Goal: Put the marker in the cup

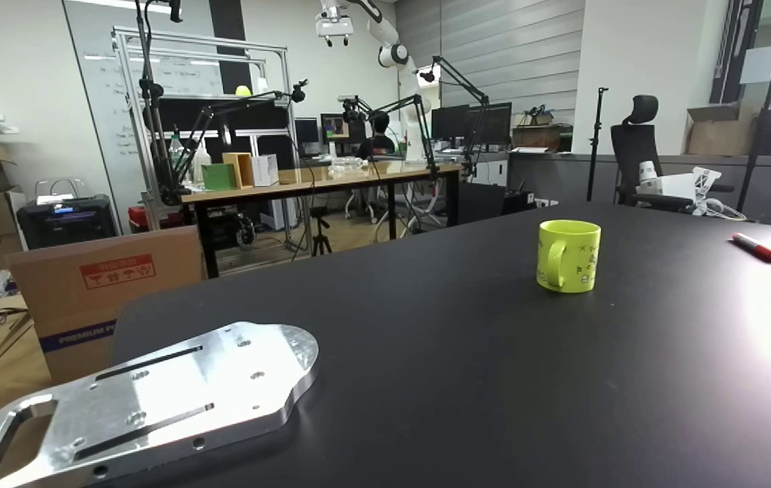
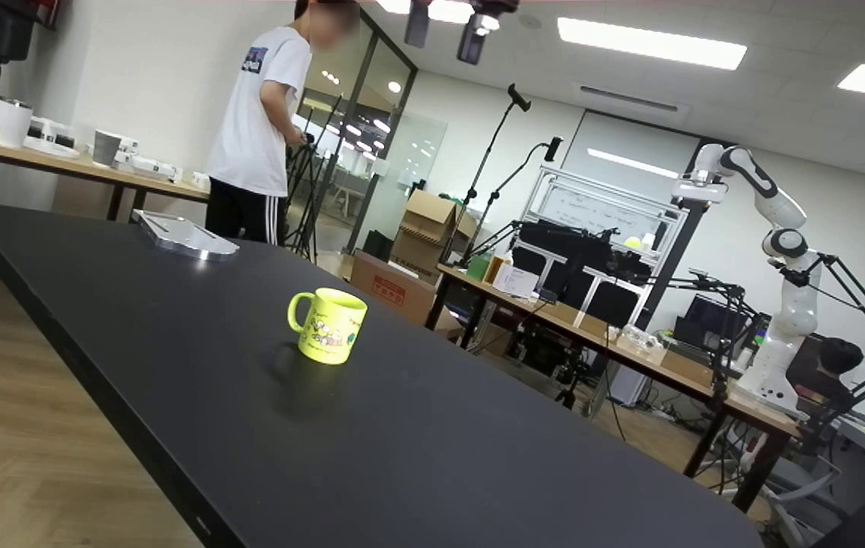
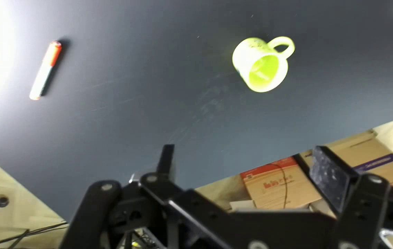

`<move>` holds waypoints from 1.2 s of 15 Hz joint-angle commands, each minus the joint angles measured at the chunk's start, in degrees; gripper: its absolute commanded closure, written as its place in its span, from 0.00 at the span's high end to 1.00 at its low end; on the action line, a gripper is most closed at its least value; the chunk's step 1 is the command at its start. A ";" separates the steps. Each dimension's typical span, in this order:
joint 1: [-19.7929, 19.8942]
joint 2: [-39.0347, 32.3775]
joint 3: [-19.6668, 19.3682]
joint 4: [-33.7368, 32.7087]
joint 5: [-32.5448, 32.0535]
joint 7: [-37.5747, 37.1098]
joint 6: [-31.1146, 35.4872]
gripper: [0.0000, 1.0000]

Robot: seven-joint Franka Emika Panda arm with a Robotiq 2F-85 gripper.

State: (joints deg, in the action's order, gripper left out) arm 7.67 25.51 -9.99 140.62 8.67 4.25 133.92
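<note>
The marker [image 1: 756, 247] lies flat on the dark table in an exterior view, with a red cap. In the wrist view the marker [image 3: 45, 71] shows a red-orange cap and a whitish body at upper left. The yellow-green cup [image 1: 578, 261] stands upright, with a side handle; it shows in both exterior views [image 2: 329, 327]. In the wrist view the cup [image 3: 246, 58] is at upper right, its inside partly visible. My gripper [image 3: 246, 164] is open and empty, high above the table, apart from both. Its fingertips [image 2: 444, 34] show at the top of an exterior view, where the marker is out of view.
A silver metal plate [image 1: 222, 386] lies on the table, well apart from the cup; it also shows in an exterior view [image 2: 187, 236]. A cardboard box [image 1: 114, 285] stands on the floor beside the table edge. A person [image 2: 261, 114] stands beyond the table.
</note>
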 commanded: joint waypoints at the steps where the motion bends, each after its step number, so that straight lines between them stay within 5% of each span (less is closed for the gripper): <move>1: 3.18 -12.56 -3.60 -9.38 0.85 -3.15 4.96 1.00; 7: 8.52 -31.84 -6.09 -20.49 -6.65 -13.22 9.23 1.00; 12: 11.46 -43.39 -4.90 -26.02 6.77 -4.02 4.95 1.00; 13: 10.59 -39.47 -5.38 -21.66 4.63 -4.03 7.45 1.00; 18: 11.29 -43.65 -4.83 -24.71 5.70 -3.96 6.76 1.00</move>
State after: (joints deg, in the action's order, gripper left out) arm 18.35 -18.21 -15.45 115.98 14.76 0.56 140.77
